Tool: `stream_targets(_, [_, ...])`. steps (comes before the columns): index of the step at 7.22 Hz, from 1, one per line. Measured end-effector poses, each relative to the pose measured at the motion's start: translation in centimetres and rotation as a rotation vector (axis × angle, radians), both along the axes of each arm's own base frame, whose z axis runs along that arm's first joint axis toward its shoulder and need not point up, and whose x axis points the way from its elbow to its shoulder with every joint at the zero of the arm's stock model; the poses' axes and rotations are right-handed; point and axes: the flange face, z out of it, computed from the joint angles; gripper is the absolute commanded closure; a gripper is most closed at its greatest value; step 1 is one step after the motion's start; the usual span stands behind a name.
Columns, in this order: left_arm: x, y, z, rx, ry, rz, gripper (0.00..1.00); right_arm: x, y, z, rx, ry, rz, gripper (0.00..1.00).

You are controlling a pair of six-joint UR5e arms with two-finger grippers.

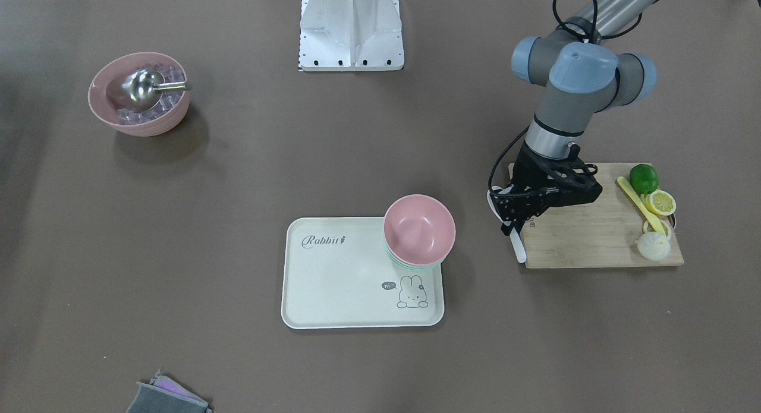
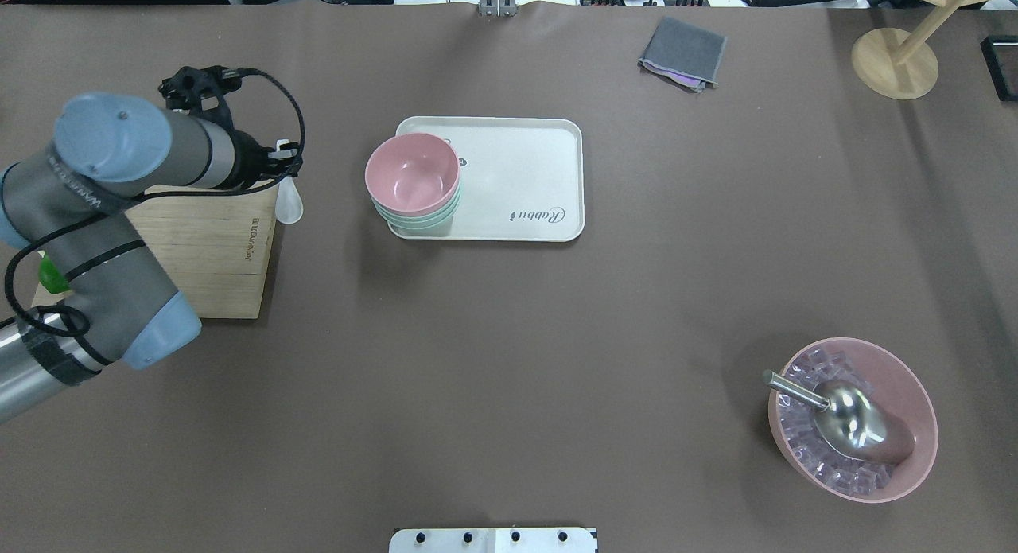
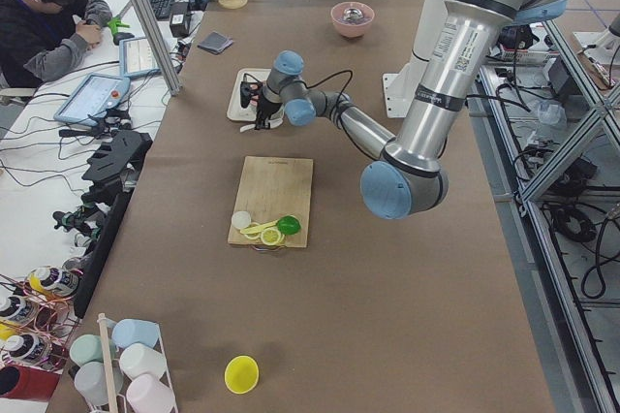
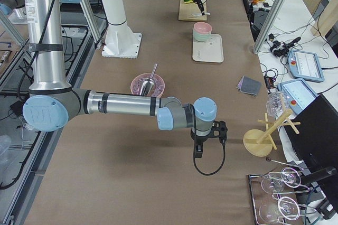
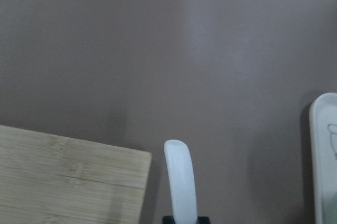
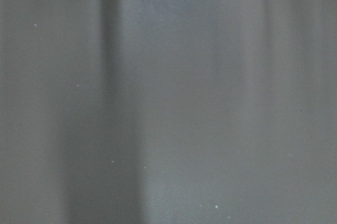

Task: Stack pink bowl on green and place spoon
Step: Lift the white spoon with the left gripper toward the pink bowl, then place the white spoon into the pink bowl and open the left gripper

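Note:
A pink bowl sits nested on top of the green bowls at a corner of the white rabbit tray. The stack also shows in the overhead view. My left gripper is shut on a white spoon and holds it just off the cutting board's edge, to the side of the tray. The spoon also shows in the left wrist view over bare table, and in the overhead view. My right gripper shows only in the exterior right view, far from the tray; it is open.
A bamboo cutting board holds a lime, a lemon slice and a yellow tool. A pink bowl of ice with a metal scoop stands far off. There is a grey cloth, a wooden stand and the robot base.

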Motion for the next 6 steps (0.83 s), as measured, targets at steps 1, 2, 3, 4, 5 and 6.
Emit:
stream_targets(1, [1.1,-1.3,-3.9,-0.026,0.015,-0.024,1.0,1.1,1.3,1.2,-0.017,0.009,0.015,0.0])
stream_targets(2, [2.2,-2.4,-6.8,-0.057,0.031,-0.048,1.0,1.6,1.9,1.7,-0.026,0.013,0.023,0.0])
stream_targets(3, [3.8,-3.0,-8.3,-0.085,0.039,-0.075,1.0,1.8,2.2,1.9,-0.03,0.015,0.027,0.0])
stream_targets(4, [5.8,-2.4,-8.8,-0.089,0.035,-0.091,1.0,2.0,2.4,2.1,-0.033,0.015,0.029,0.0])
stream_targets(5, [7.6,-1.3,-8.9,-0.086,0.028,-0.093,1.0,2.1,2.5,2.2,-0.035,0.016,0.03,0.0])
stream_targets(6, [9.0,-0.3,-8.8,-0.085,0.026,-0.09,1.0,2.1,2.5,2.2,-0.036,0.017,0.031,0.0])
